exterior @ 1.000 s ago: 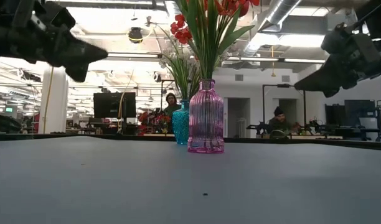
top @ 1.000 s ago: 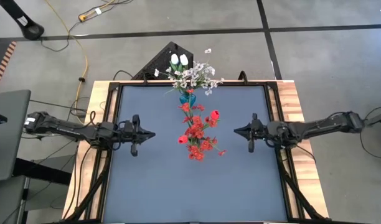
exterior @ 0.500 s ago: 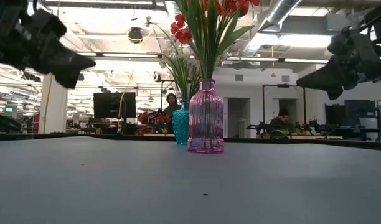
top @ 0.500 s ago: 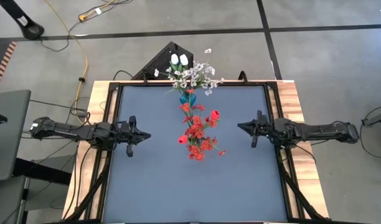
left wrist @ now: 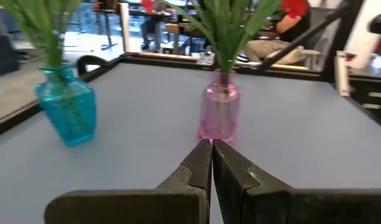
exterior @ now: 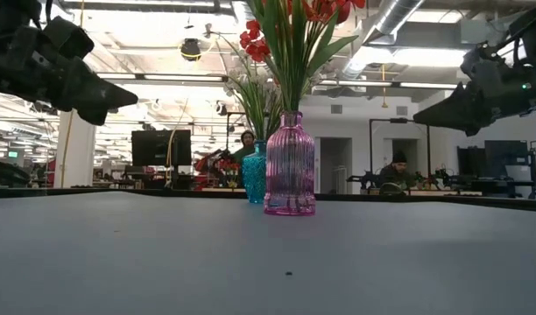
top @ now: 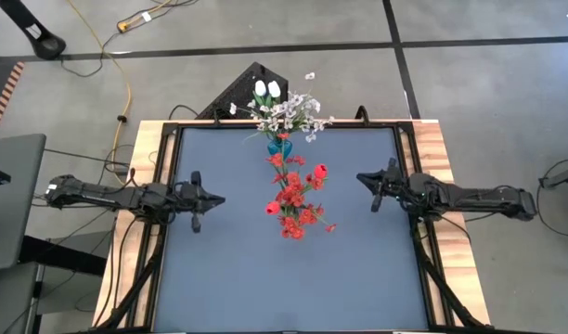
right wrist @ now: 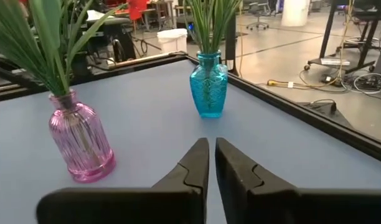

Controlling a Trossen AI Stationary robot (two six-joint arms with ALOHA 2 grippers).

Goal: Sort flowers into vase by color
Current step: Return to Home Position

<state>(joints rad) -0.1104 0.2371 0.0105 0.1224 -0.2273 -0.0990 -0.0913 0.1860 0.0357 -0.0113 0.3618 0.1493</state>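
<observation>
Red flowers (top: 295,199) stand in a pink ribbed vase (exterior: 290,162) at the table's middle. White tulips and whitish sprays (top: 286,111) stand in a blue vase (exterior: 254,173) by the far edge. My left gripper (top: 219,199) hovers shut and roughly level at the table's left side, its tips toward the pink vase (left wrist: 220,115). My right gripper (top: 360,178) hovers at the right side with its fingers all but together and nothing between them, facing both vases (right wrist: 80,140). Both grippers are well clear of the vases.
A black frame rim (top: 289,126) runs round the blue-grey table top. The near half of the table (top: 293,278) is bare surface. A laptop (top: 10,199) sits off the left edge. People (exterior: 392,166) sit in the room beyond the far edge.
Both arms have drawn back, the left gripper toward the table's left edge and the right toward the right edge. The right gripper has also swung somewhat toward the far edge. It has tipped up nearer to level. The vases and flowers have stayed put.
</observation>
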